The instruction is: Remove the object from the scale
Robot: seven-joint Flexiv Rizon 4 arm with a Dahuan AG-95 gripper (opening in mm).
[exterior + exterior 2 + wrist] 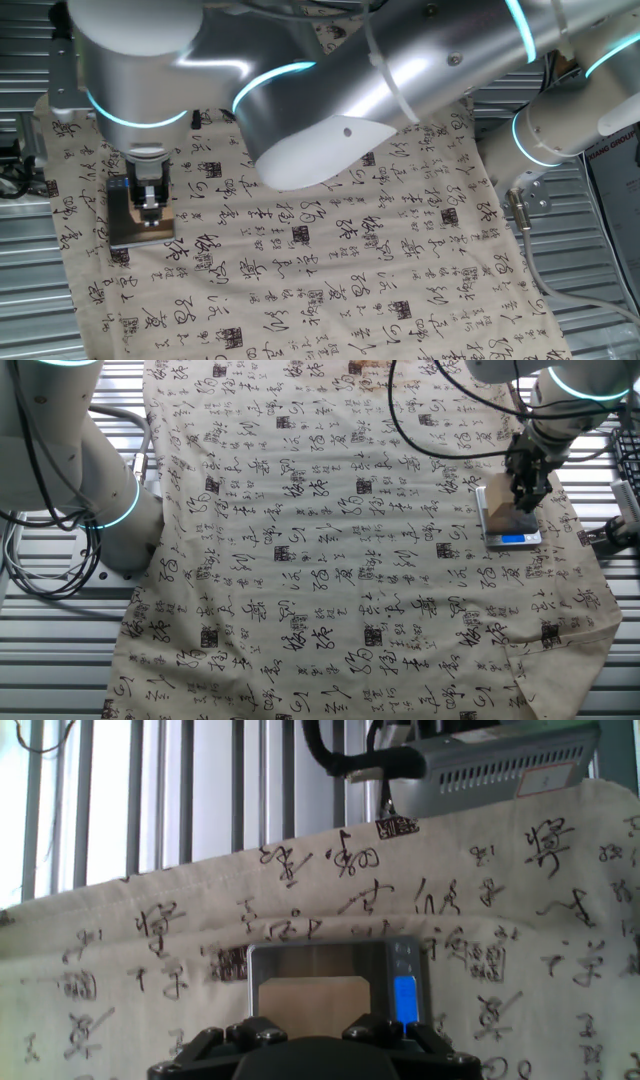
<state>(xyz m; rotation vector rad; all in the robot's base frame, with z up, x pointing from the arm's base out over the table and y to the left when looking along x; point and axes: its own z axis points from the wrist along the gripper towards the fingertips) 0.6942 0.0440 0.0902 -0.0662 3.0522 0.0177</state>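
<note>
The scale (330,958) is a small dark flat slab with a lit blue display (405,998) on its right short edge. It lies on the printed cloth. The tan wooden block (312,995) rests flat on its platform. My gripper (312,1038) shows only as dark finger links along the bottom edge of the hand view, spread apart and clear of the block. In one fixed view the gripper (150,203) hangs just over the block (157,226) and scale (125,225). In the other fixed view the gripper (524,495) is above the block (500,512) on the scale (512,540).
A cloth (330,540) printed with black characters covers the table. The scale lies near one cloth edge, with a metal slatted surface (30,290) beyond. A grey box with cables (480,760) stands behind the cloth. A second robot base (110,510) stands at the opposite side.
</note>
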